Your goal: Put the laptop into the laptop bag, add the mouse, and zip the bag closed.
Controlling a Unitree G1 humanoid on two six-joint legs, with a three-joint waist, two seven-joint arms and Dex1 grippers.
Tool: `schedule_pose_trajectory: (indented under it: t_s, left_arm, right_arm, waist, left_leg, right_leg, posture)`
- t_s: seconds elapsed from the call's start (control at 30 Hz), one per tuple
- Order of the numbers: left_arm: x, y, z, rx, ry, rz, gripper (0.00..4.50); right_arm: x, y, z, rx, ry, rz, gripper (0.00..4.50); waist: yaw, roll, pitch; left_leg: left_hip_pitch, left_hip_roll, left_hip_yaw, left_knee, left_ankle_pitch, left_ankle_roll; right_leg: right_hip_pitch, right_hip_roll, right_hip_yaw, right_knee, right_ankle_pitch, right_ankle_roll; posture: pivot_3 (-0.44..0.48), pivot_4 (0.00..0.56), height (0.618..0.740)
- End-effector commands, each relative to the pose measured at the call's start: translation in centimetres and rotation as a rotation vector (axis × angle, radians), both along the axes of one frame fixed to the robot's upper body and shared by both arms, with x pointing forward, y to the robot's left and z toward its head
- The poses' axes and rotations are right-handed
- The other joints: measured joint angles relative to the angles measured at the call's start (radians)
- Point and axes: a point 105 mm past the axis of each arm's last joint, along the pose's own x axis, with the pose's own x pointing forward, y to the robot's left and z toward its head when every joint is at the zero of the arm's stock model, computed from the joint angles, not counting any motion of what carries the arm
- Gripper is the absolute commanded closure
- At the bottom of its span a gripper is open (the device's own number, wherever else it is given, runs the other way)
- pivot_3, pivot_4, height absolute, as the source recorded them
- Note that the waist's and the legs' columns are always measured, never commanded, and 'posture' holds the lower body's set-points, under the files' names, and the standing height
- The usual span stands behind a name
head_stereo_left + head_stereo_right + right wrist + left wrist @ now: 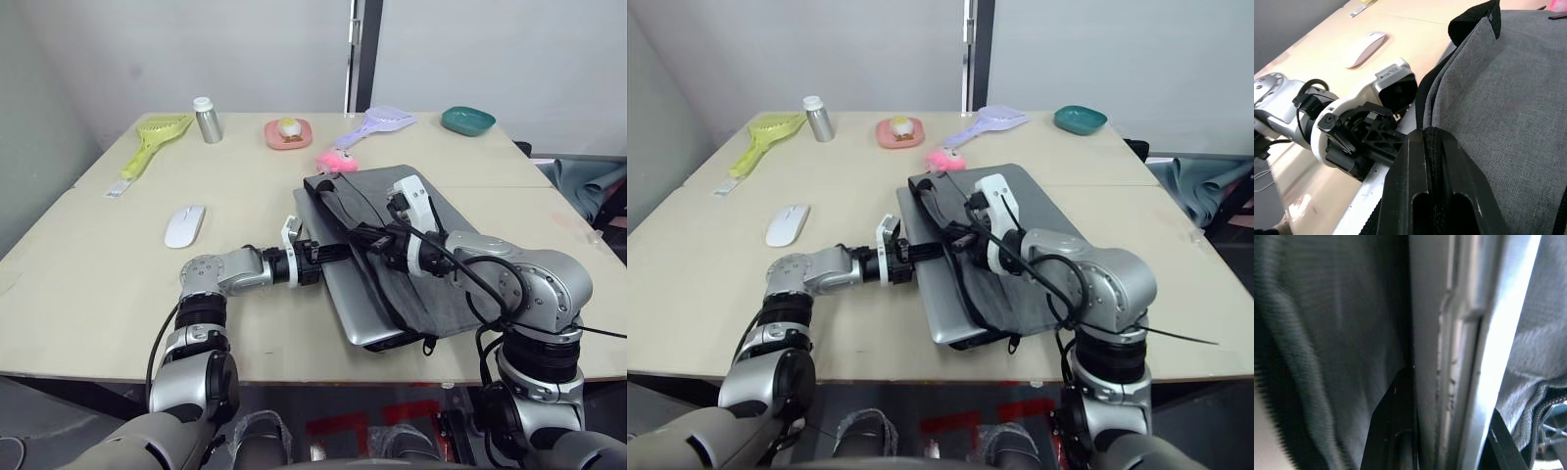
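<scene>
I see my left arm reaching level across the table, its gripper clamped on the near long edge of the laptop; in the left wrist view one black finger lies flat against the silver metal edge. My right arm bends inward over the bag, and its gripper is pinched tight on the bag's black-edged rim just beside the left gripper. The laptop sits partly inside the bag, its smooth grey corner jutting out toward me. The bag is woven grey fabric with black straps. Left of the bag, well apart, lies the white oval mouse. Just beyond the bag sits a pink plush toy.
</scene>
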Motion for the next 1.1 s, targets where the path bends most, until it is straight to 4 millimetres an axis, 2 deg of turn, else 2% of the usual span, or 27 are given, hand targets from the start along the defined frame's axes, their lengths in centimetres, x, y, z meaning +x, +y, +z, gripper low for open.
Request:
schedule_pose_trajectory:
  t_s: [0.03,0.23,0.57,0.7,0.93,1.1]
  left_arm:
    - [0.3,0.1,3.0,-0.124,-0.094,-0.012,4.21]
    - [1.8,0.0,2.9,-0.105,-0.094,0.076,4.21]
    - [1.4,-1.8,2.7,-0.120,-0.092,0.060,4.21]
    - [2.4,-2.5,2.6,-0.101,-0.090,0.125,4.21]
    - [3.4,-2.4,2.5,-0.075,-0.116,0.218,4.21]
    - [3.2,-2.4,2.6,-0.084,-0.121,0.225,4.21]
  right_arm:
    - [-0.8,0.0,1.6,0.018,-0.073,0.041,4.47]
    - [-1.0,0.0,1.5,0.020,-0.070,0.055,4.47]
    - [-1.5,1.0,1.5,0.043,-0.060,0.084,4.47]
    - [-1.5,1.3,1.6,0.054,-0.059,0.092,4.47]
    - [-1.4,1.3,1.5,0.051,-0.052,0.085,4.47]
    - [-1.3,1.1,1.3,0.045,-0.048,0.078,4.47]
  waist:
    - [0.000,0.000,0.000]
    - [0.001,0.000,0.000]
    - [0.002,0.000,0.000]
    - [0.002,0.000,0.000]
    - [0.001,0.000,0.000]
    - [0.002,0.000,0.000]
  left_leg:
    - [0.000,0.000,0.000,0.000,0.000,0.000]
    - [0.000,0.000,0.000,0.000,0.000,0.000]
    - [0.000,0.000,0.000,0.000,0.000,0.000]
    - [0.000,0.000,0.000,0.000,0.000,0.000]
    - [0.000,0.000,0.000,0.000,0.000,0.000]
    - [0.000,0.000,0.000,0.000,0.000,0.000]
  right_leg:
    - [0.000,0.000,0.000,0.000,0.000,0.000]
    - [0.000,0.000,0.000,0.000,0.000,0.001]
    - [0.000,0.000,0.000,-0.001,0.000,0.001]
    - [0.000,0.000,0.000,-0.001,0.000,0.001]
    - [0.000,0.000,0.000,-0.001,0.001,0.001]
    - [0.000,0.000,0.000,-0.001,0.001,0.001]
  posture:
    - [0.000,0.150,0.740]
    - [0.000,0.150,0.740]
    - [0.000,0.150,0.740]
    - [0.000,0.150,0.740]
    - [0.000,0.150,0.740]
    - [0.000,0.150,0.740]
